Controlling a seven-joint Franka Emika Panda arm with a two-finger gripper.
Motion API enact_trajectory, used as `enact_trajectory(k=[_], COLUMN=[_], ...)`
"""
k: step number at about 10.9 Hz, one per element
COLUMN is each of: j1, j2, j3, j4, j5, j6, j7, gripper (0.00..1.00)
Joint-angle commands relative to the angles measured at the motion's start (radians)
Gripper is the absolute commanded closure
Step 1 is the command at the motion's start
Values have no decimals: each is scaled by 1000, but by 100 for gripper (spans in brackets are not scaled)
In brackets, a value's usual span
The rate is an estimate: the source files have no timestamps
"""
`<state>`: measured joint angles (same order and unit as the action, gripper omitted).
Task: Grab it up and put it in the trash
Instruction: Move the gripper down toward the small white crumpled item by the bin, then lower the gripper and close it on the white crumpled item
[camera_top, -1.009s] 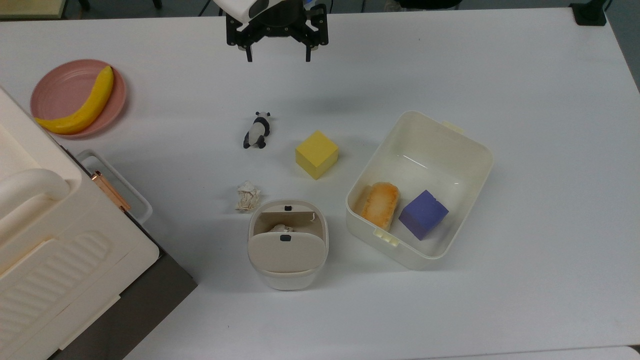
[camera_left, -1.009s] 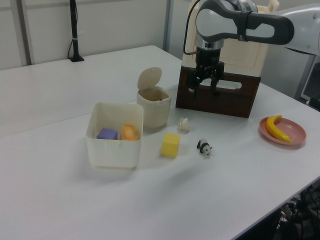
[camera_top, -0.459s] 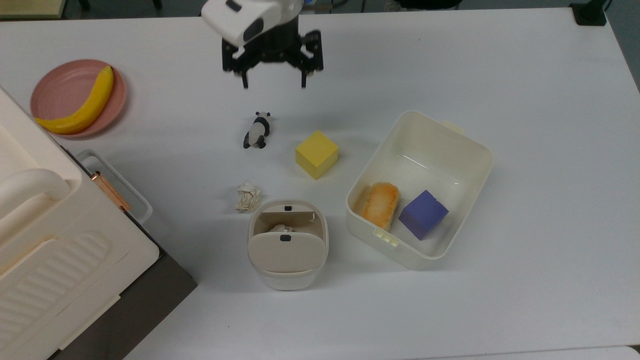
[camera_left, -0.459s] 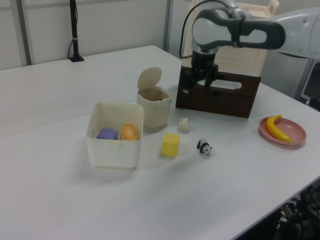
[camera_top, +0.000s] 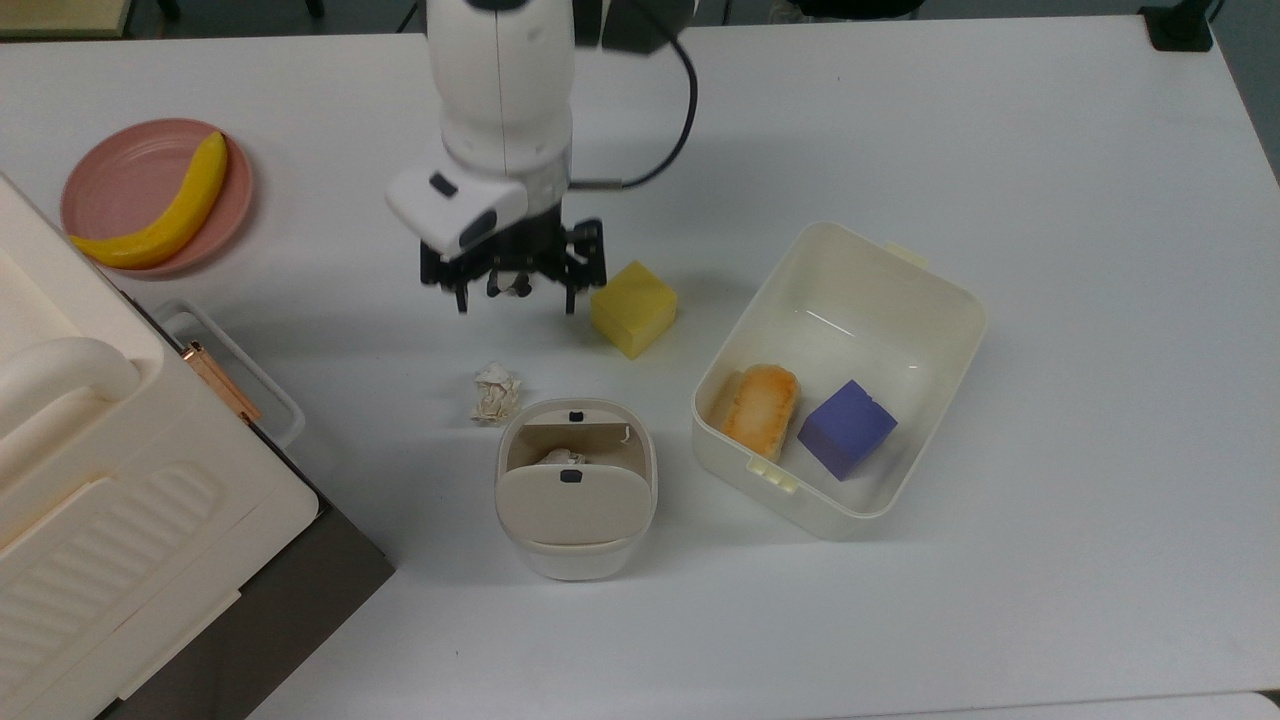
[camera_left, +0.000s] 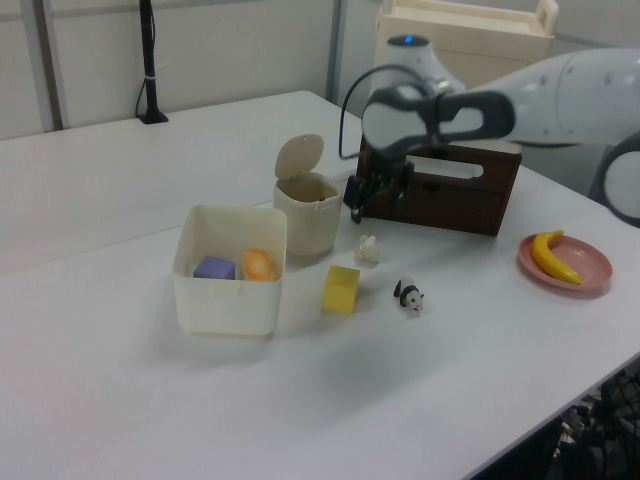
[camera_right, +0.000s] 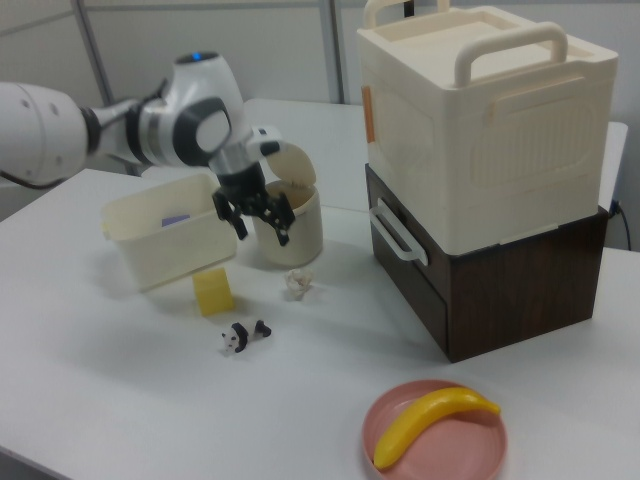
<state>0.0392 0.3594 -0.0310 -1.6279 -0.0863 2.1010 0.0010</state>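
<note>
Approach stage: arm advanced over the table toward the paper, nothing grasped yet.

Table: white, bearing all items. Arm: over the last second it has travelled from the top view's upper edge down toward the middle, which I read as closing on the target. Tub: cream, rectangular, holding a bread piece and a purple block. Trash bin: lid swung open, a scrap already inside. Gripper: jaws spread wide and empty, now hanging above the panda figurine, just beside the yellow cube in the top view. Paper wad: unmoved, lying on the table touching-close to the bin's upper-left corner in the top view, and a further advance plus descent is likely needed.
</note>
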Motion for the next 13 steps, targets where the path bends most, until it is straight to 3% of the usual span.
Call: enact_trajectory(k=[1, 4, 5, 6, 7, 8, 10, 13], j1=[5, -9, -13, -16, -15, -13, -9, 2], j2=[120, 164, 170, 170, 170, 167, 133, 67], j3=[-10, -10, -12, -10, -12, -12, -12, -12], j4=[34, 33, 33, 33, 31, 31, 26, 55], j5=[-73, -113, -118, -134, -136, -136, -127, -58], j6=[91, 160, 166, 166, 166, 163, 140, -54], j7=[-16, -15, -21, -22, -25, -27, -54, -171], gripper=[5, 12, 26, 58, 83, 100, 100, 100])
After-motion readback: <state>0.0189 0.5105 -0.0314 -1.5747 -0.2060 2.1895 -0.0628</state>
